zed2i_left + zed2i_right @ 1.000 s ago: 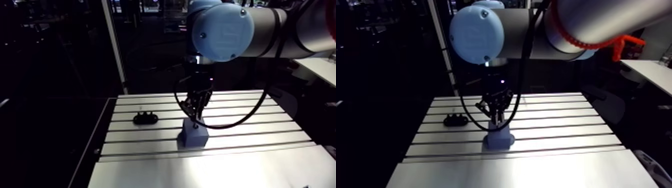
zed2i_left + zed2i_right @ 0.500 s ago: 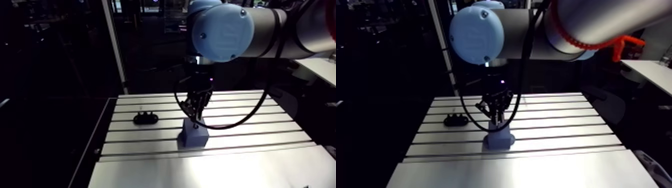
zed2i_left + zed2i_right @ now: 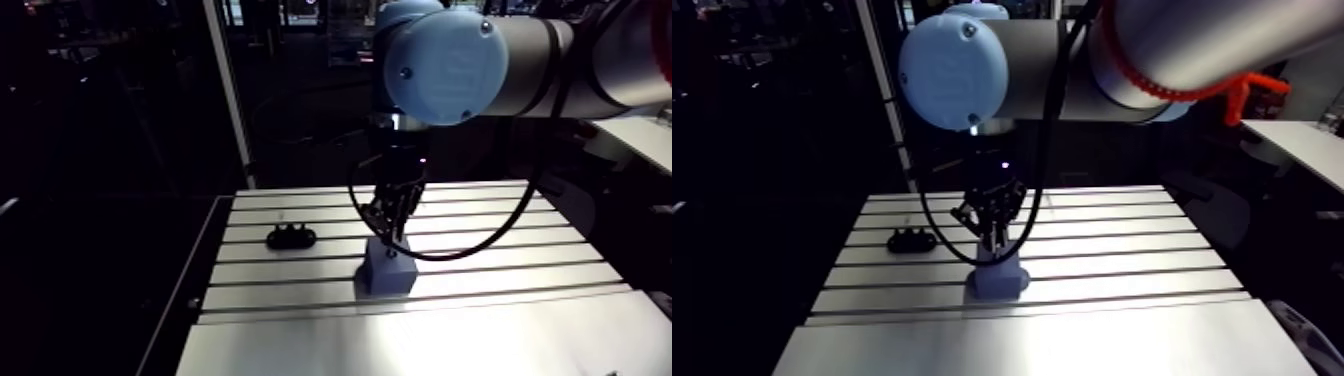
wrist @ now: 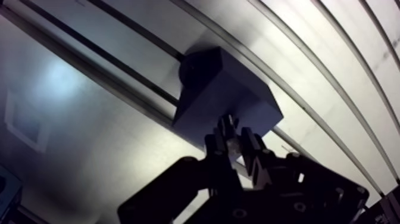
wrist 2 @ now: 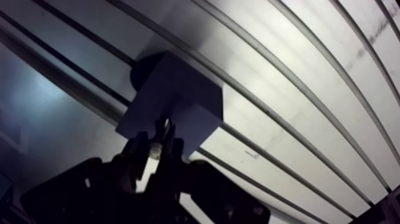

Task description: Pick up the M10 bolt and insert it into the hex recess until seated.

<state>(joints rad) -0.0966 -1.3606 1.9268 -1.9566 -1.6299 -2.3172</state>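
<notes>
Hanging straight down at the middle of the arm view, the jaws stand right over a blue-grey block (image 3: 388,272) that sits on the slotted aluminium desk (image 3: 520,330). Seen in the wrist view, the jaws are clenched on a small pale bolt (image 4: 240,143). Only a sliver of it shows between the dark fingertips (image 4: 224,128), just above the block's top face near its closer edge. Whether the bolt touches the block cannot be told. Left of centre in the arm view, a small black fixture (image 3: 291,237) lies on the desk, well apart from the block.
</notes>
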